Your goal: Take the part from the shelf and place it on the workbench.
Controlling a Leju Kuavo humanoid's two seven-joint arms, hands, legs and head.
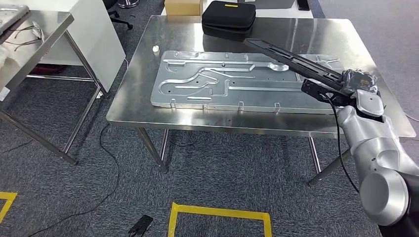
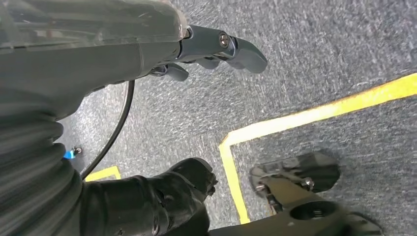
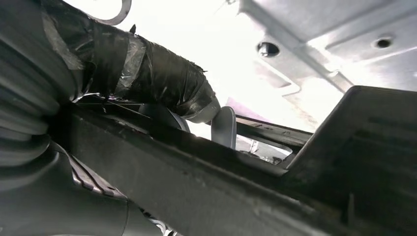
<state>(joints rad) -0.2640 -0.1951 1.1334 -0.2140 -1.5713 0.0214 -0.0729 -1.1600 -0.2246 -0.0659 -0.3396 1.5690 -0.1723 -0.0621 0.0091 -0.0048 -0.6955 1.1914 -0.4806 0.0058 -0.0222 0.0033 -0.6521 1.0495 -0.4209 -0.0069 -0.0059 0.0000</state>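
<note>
My right hand [image 1: 356,86] grips one end of a long flat black part [image 1: 291,60], which reaches out over the right half of the steel workbench [image 1: 138,106], raised a little above it. Under the black part lies a large stamped silver metal panel [image 1: 217,81]. In the right wrist view the black part [image 3: 305,182] runs along under my taped thumb [image 3: 162,81], with the silver panel [image 3: 339,39] beyond it. My left hand [image 2: 216,49] hangs above the grey carpet with its fingers loosely curled and nothing in them.
A black zipped case [image 1: 229,19] and a cardboard box [image 1: 183,7] sit at the workbench's far edge. A steel shelf table [image 1: 37,44] stands at the left. Yellow tape lines [image 1: 220,213] mark the carpet in front, and a cable [image 1: 106,163] trails across it.
</note>
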